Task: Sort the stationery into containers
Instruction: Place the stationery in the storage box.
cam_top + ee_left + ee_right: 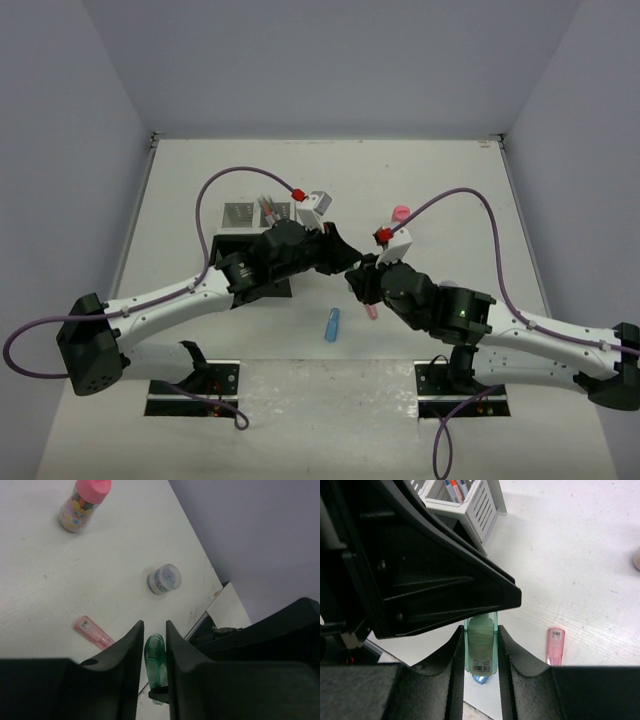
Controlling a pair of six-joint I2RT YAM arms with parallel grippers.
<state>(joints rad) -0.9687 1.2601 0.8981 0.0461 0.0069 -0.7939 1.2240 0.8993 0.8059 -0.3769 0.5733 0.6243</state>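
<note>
A translucent green capsule-shaped piece (481,647) sits between the fingers of both grippers above the middle of the table. My right gripper (480,635) clasps its narrow edges. My left gripper (155,630) is closed around its end (154,657). In the top view the two grippers meet, left (347,258) and right (354,276), and hide the green piece. A blue capsule (332,325) and a pink piece (372,312) lie on the table below them. The organiser (252,214) holds several pens at the back left.
A pink-capped bottle (82,502) stands behind the right gripper, also in the top view (401,215). A round blue-grey tub (164,579) sits on the table to the right. The pink piece (555,645) lies well below the right fingers.
</note>
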